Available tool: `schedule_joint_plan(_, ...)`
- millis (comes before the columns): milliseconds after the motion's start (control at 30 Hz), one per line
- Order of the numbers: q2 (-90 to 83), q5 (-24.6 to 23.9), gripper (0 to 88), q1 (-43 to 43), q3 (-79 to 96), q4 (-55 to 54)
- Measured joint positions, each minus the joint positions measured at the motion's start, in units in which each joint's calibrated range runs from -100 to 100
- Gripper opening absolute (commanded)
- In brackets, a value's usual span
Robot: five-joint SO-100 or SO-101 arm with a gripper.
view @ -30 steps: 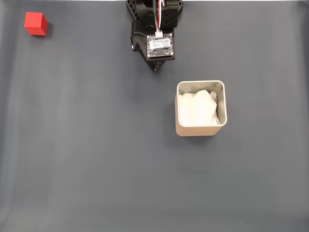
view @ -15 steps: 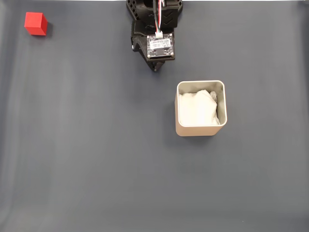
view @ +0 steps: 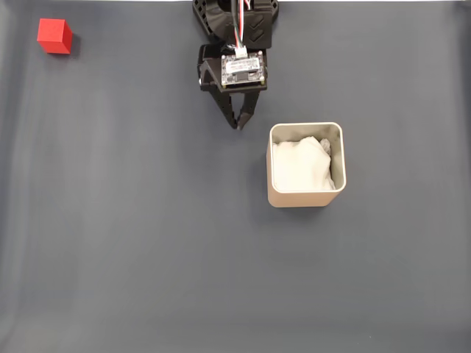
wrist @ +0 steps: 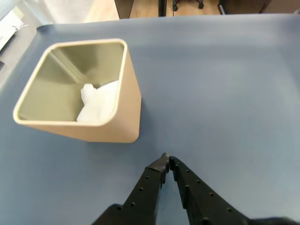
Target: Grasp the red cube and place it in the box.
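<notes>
Pincer closed, empty, tips down over mat beside box, red cube far off

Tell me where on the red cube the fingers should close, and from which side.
On two opposite side faces of the red cube, coming down from above. It sits flat on the mat with open space all around, probably leaving any opposite pair free. The gripper is closed, so open first.

Even, soft light falls from above on the counter in the fixed view, with faint shadows and no glare. The wrist view is sharp, slightly bluer, and stretched toward its edges.
</notes>
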Motion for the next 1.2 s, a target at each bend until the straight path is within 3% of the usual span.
schedule_joint_plan(367, 22.3, 0.8, 0.2, 6.6, -27.0, -1.4)
schedule_joint_plan(1000, 54.4, 6.3, 0.2, 39.8, -51.7, -0.3)
schedule_joint_plan(1200, 62.1, 5.7, 1.4, 47.0, -59.2, 0.3)
